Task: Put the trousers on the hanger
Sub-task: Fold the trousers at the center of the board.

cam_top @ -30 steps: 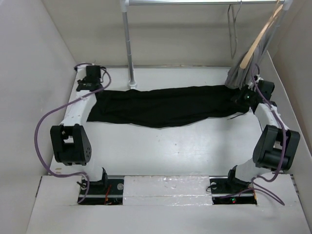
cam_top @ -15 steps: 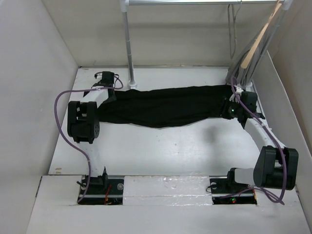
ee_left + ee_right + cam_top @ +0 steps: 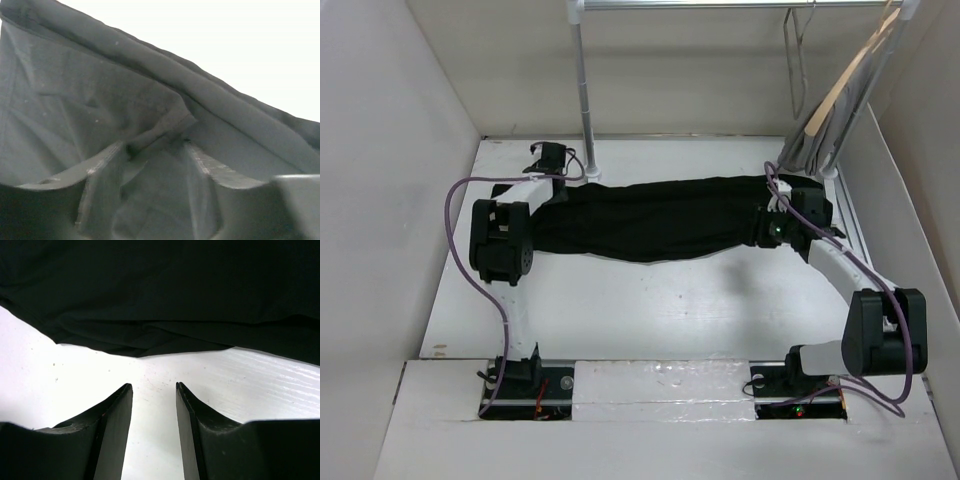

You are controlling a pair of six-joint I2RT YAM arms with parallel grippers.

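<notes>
The black trousers (image 3: 660,215) lie spread lengthwise across the far half of the table. My left gripper (image 3: 562,183) is over their left end. In the left wrist view it (image 3: 152,145) is open, its fingers (image 3: 100,170) pressed into a fold of the black fabric (image 3: 90,90) that fills the gap. My right gripper (image 3: 761,228) is at their right end. In the right wrist view it (image 3: 153,386) is open and empty over bare white table, just short of the trousers' edge (image 3: 150,300). The thin wire hanger (image 3: 796,60) hangs on the rail at the back right.
A pale wooden hanger with grey cloth (image 3: 840,95) hangs beside the wire hanger, close behind the right arm. A rail post (image 3: 586,90) stands at the back centre, near the left gripper. Walls close in on the left, back and right.
Both arms have swung inward. The left gripper moved right onto the trousers' left end. The right gripper moved left and down along the trousers' right end.
</notes>
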